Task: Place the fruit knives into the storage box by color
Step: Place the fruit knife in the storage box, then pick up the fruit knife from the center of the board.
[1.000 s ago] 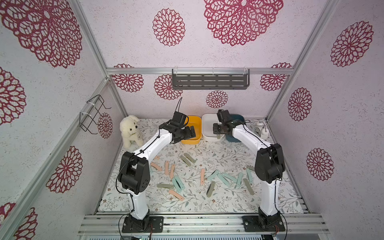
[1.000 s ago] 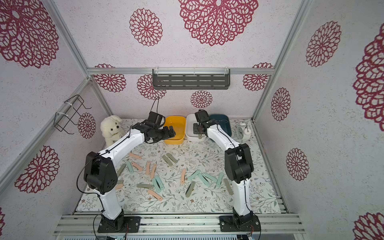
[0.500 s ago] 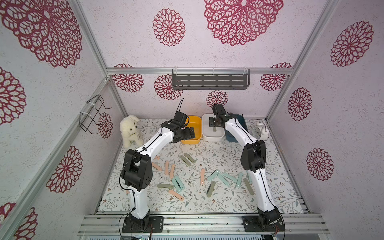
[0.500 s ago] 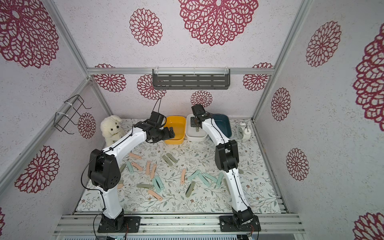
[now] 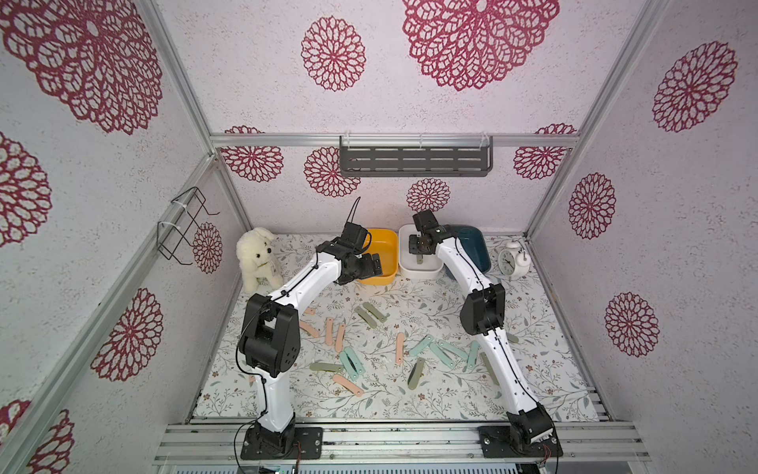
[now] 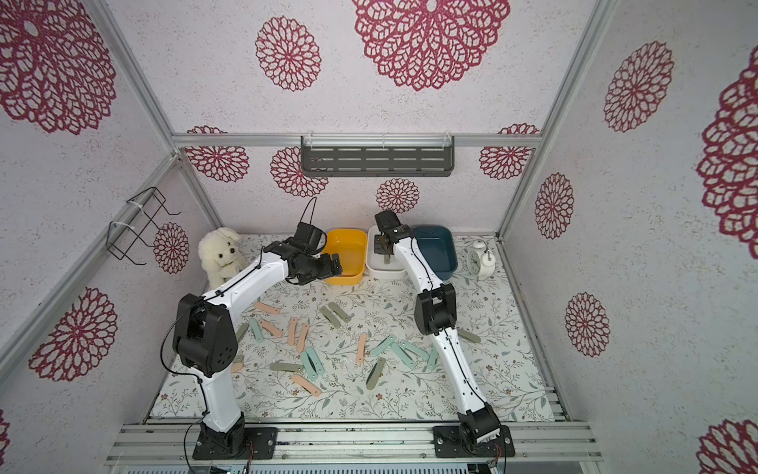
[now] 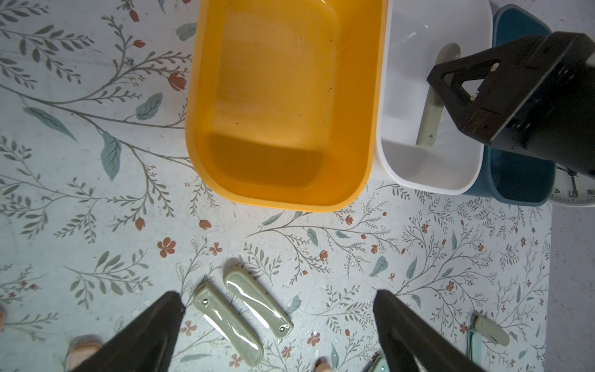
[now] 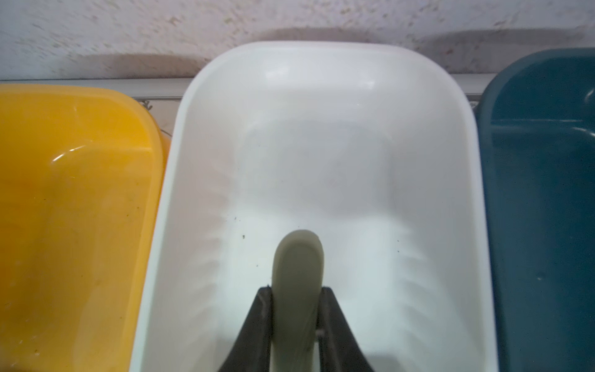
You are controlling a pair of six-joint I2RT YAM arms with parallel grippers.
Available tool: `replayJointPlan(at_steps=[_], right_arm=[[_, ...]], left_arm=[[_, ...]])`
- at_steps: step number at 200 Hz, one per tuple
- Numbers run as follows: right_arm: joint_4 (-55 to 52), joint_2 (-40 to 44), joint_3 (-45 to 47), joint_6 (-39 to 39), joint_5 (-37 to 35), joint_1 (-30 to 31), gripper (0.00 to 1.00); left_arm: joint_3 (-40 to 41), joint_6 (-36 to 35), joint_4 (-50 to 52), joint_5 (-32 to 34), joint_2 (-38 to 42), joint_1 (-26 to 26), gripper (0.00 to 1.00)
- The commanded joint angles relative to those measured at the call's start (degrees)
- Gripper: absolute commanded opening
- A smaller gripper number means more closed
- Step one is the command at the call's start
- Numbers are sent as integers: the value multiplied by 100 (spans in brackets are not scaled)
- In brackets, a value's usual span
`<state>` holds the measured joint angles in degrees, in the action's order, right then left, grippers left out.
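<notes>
1 olive grey-green knife [image 8: 297, 257] is clamped between the jaws of the right gripper [image 8: 297, 290], which stand narrow against its sides. The knife hangs upright inside the white tub [image 8: 322, 80], lower end near the tub floor; contact with the floor cannot be confirmed. The white tub sits in the middle of a row of 3 along the far edge of the table [image 5: 533, 369], with the yellow-orange tub [image 8: 80, 193] on one side and the dark teal tub [image 8: 541, 193] on the other. The left gripper [image 7: 277, 295] is spread wide and holds nothing. It hangs above the table in front of the yellow-orange tub, over 2 olive knives [image 7: 227, 325]. Other loose knives [image 5: 400, 348] lie scattered across the table's middle.
</notes>
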<state>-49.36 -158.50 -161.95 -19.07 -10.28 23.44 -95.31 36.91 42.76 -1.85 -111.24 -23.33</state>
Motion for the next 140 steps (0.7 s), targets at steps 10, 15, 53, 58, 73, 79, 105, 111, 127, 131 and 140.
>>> replayJointPlan(at_steps=[10, 15, 53, 58, 73, 79, 105, 111, 127, 131, 140], right_arm=[[-145, -163, -328, -79, -43, -68, 22], [-145, -172, -329, -63, -39, -68, 23], [-76, -140, -337, 15, -138, -75, 31], [-65, -117, -337, 26, -149, -77, 33], [-28, -33, -337, 43, -208, -83, 39], [-21, -9, -337, 47, -210, -85, 43], [-139, 188, -399, 109, -155, -69, 54], [-242, 225, -481, 135, -141, -48, 57], [-531, 310, -764, 269, -154, 54, 64], [-585, 379, -747, 319, -181, 96, 66], [-730, 473, -789, 394, -230, 176, 70]], left_arm=[[260, 35, 53, 67, 144, 92, 97], [271, 43, 52, 57, 154, 92, 97], [301, -78, 187, 51, 239, 148, 97], [302, -94, 219, 59, 246, 157, 97], [313, -112, 276, 96, 287, 201, 97], [324, -105, 291, 92, 311, 200, 97], [457, -84, 303, 80, 411, 215, 97], [478, -64, 346, 56, 424, 215, 97], [524, -33, 557, -9, 499, 206, 97], [545, -34, 604, -34, 511, 194, 97], [598, -45, 740, -69, 556, 194, 97]])
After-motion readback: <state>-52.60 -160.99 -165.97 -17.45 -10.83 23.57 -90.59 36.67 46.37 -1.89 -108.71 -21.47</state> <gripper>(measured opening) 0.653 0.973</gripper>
